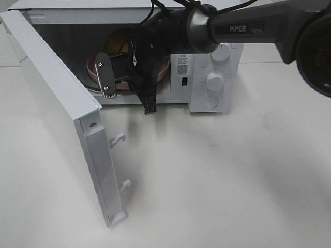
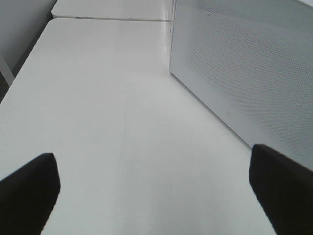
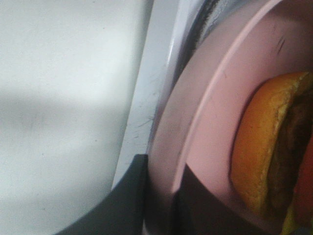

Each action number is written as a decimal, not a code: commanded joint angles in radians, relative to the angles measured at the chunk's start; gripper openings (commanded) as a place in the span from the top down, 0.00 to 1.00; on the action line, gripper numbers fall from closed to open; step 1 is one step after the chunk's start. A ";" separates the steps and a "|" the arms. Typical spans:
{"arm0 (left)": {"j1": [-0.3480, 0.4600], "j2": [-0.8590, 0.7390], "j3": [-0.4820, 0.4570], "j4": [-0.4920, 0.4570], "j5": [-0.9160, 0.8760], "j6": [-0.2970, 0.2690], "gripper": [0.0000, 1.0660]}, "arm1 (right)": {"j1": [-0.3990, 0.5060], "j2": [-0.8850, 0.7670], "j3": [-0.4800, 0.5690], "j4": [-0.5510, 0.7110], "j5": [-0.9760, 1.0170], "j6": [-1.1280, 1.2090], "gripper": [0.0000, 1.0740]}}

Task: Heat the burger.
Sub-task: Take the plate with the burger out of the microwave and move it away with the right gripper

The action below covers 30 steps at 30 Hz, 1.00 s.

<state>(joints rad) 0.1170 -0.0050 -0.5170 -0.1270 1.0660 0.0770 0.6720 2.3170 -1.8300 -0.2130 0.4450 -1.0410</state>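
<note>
While pinching the plate [image 3: 205,147], right gripper [image 3: 159,200] sits beside burger [image 3: 264,147].

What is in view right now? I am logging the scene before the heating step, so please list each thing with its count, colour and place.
microwave: one, white, at the back of the table, door swung open toward the camera, three round dials on its right panel.
pink plate: one, pink, inside the microwave cavity at its front edge.
burger: one, golden-brown bun, on the pink plate.
table: one, white, under everything.
right gripper: one, black, reaching into the microwave, jaws closed on the pink plate's rim.
left gripper: one, black, open over bare table beside the microwave's perforated wall.
</note>
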 commanded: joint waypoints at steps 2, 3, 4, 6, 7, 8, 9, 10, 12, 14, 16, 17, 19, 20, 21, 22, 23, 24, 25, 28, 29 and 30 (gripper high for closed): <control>0.003 -0.019 0.001 -0.005 0.003 -0.005 0.08 | -0.007 -0.112 0.157 -0.003 -0.192 -0.128 1.00; 0.003 -0.019 0.001 -0.005 0.003 -0.005 0.08 | -0.007 -0.112 0.157 -0.003 -0.192 -0.128 1.00; 0.003 -0.019 0.001 -0.005 0.003 -0.005 0.08 | -0.008 -0.125 0.180 0.006 -0.211 -0.145 1.00; 0.003 -0.019 0.001 -0.005 0.003 -0.005 0.08 | -0.014 -0.151 0.214 0.028 -0.227 -0.179 1.00; 0.003 -0.019 0.001 -0.005 0.003 -0.005 0.08 | -0.021 -0.174 0.245 0.055 -0.229 -0.227 1.00; 0.003 -0.019 0.001 -0.005 0.003 -0.005 0.08 | -0.021 -0.174 0.245 0.055 -0.229 -0.227 1.00; 0.003 -0.019 0.001 -0.005 0.003 -0.005 0.08 | -0.021 -0.185 0.261 0.072 -0.232 -0.258 1.00; 0.003 -0.019 0.001 -0.005 0.003 -0.005 0.08 | -0.032 -0.207 0.290 0.117 -0.233 -0.327 1.00; 0.003 -0.019 0.001 -0.005 0.003 -0.005 0.08 | -0.033 -0.218 0.301 0.145 -0.234 -0.354 1.00; 0.003 -0.019 0.001 -0.005 0.003 -0.005 0.08 | -0.033 -0.241 0.327 0.198 -0.238 -0.422 1.00; 0.003 -0.019 0.001 -0.005 0.003 -0.005 0.08 | -0.041 -0.263 0.351 0.232 -0.238 -0.476 1.00; 0.003 -0.019 0.001 -0.005 0.003 -0.005 0.08 | -0.043 -0.272 0.363 0.250 -0.239 -0.502 1.00; 0.003 -0.019 0.001 -0.005 0.003 -0.005 0.08 | -0.043 -0.292 0.389 0.280 -0.238 -0.541 1.00; 0.003 -0.019 0.001 -0.005 0.003 -0.005 0.08 | -0.043 -0.311 0.414 0.283 -0.237 -0.560 1.00; 0.003 -0.019 0.001 -0.005 0.003 -0.005 0.08 | -0.043 -0.311 0.414 0.283 -0.237 -0.560 1.00; 0.003 -0.019 0.001 -0.005 0.003 -0.005 0.08 | -0.043 -0.319 0.424 0.283 -0.238 -0.564 1.00; 0.003 -0.019 0.001 -0.005 0.003 -0.005 0.08 | -0.043 -0.319 0.424 0.283 -0.238 -0.564 1.00; 0.003 -0.019 0.001 -0.005 0.003 -0.005 0.08 | -0.043 -0.344 0.452 0.289 -0.239 -0.568 1.00; 0.003 -0.019 0.001 -0.005 0.003 -0.005 0.08 | -0.043 -0.372 0.481 0.320 -0.235 -0.591 1.00; 0.003 -0.019 0.001 -0.005 0.003 -0.005 0.08 | -0.041 -0.404 0.518 0.347 -0.236 -0.632 1.00; 0.003 -0.019 0.001 -0.005 0.003 -0.005 0.08 | -0.041 -0.420 0.533 0.359 -0.236 -0.647 1.00; 0.003 -0.019 0.001 -0.005 0.003 -0.005 0.08 | -0.041 -0.449 0.569 0.371 -0.237 -0.669 1.00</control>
<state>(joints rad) 0.1170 -0.0050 -0.5170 -0.1270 1.0660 0.0770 0.6370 1.9330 -1.2930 0.1300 0.2620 -1.6800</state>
